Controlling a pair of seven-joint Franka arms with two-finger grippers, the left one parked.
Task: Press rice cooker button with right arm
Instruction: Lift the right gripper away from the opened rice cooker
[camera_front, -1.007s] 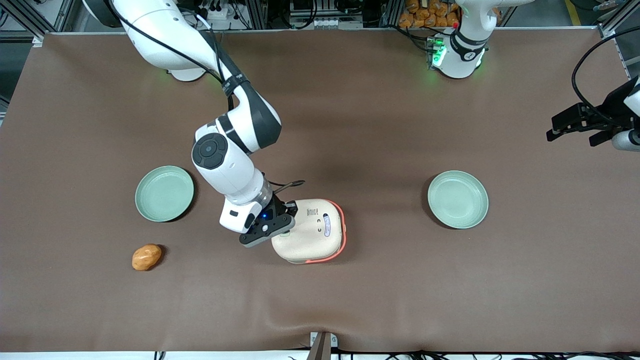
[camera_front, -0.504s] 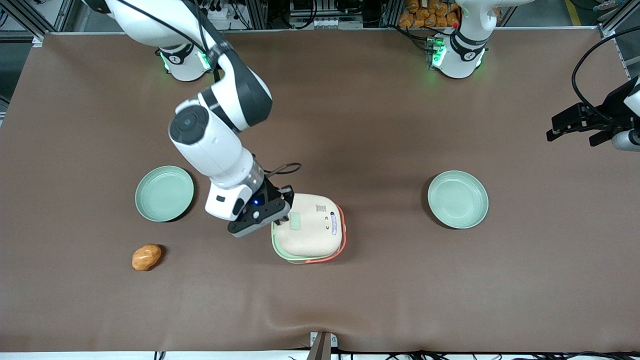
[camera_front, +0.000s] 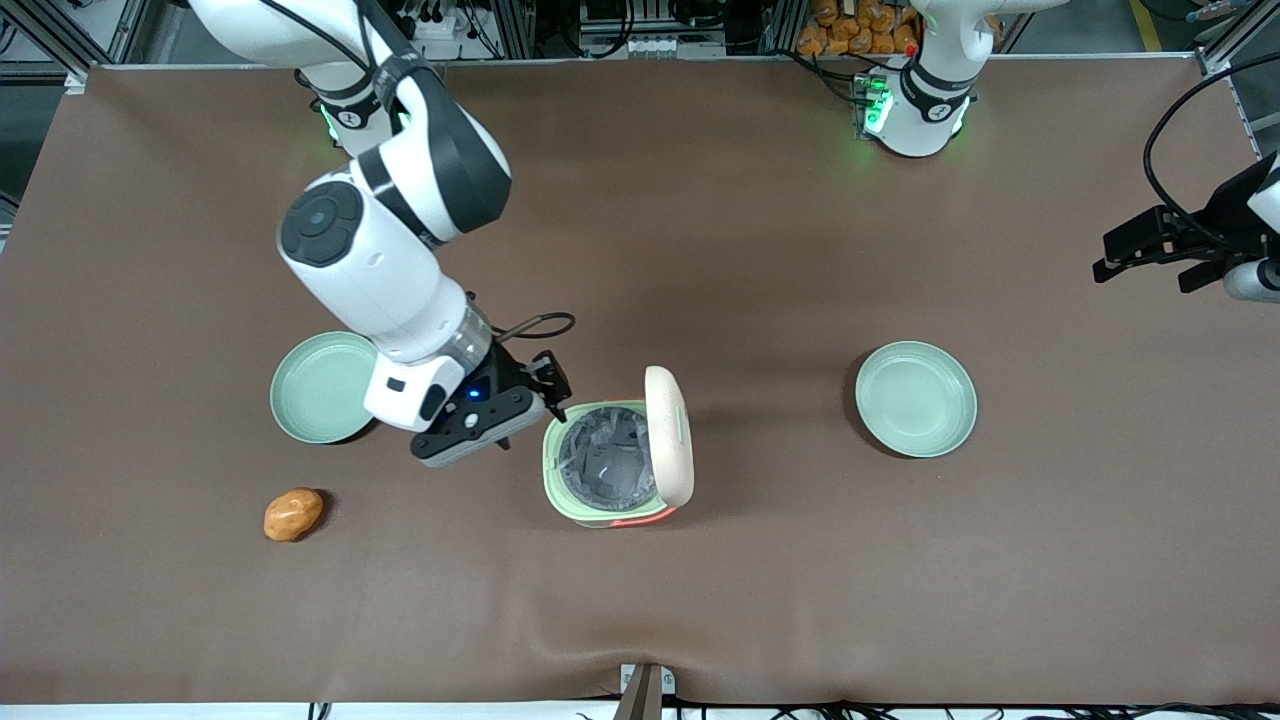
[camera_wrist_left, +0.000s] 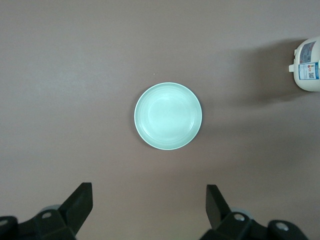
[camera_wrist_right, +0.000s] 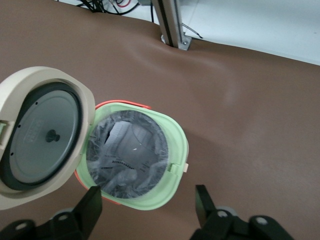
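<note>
Nearest the front camera, toward the working arm's end, leave the orange-brown lump (camera_front: 293, 514) alone. Farther in, mid-table between the mint plate (camera_front: 329, 387) and the second plate (camera_front: 915, 398), find the rice cooker (camera_front: 610, 470), lid (camera_front: 670, 432) standing up, grey pot bare; button not to be made out, so judge the press done and lift away clear of the green rim. Just beside that rim, note the gripper (camera_front: 553, 392), fingers (camera_wrist_right: 92, 210) spread apart, holding nothing. Farthest, trace the right arm (camera_front: 370, 260): elbow bent, wrist angled down toward the cooker

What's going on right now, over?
Gripper open, hanging above the table beside the rice cooker. Lid standing open, grey pot showing. Nothing in the way.
</note>
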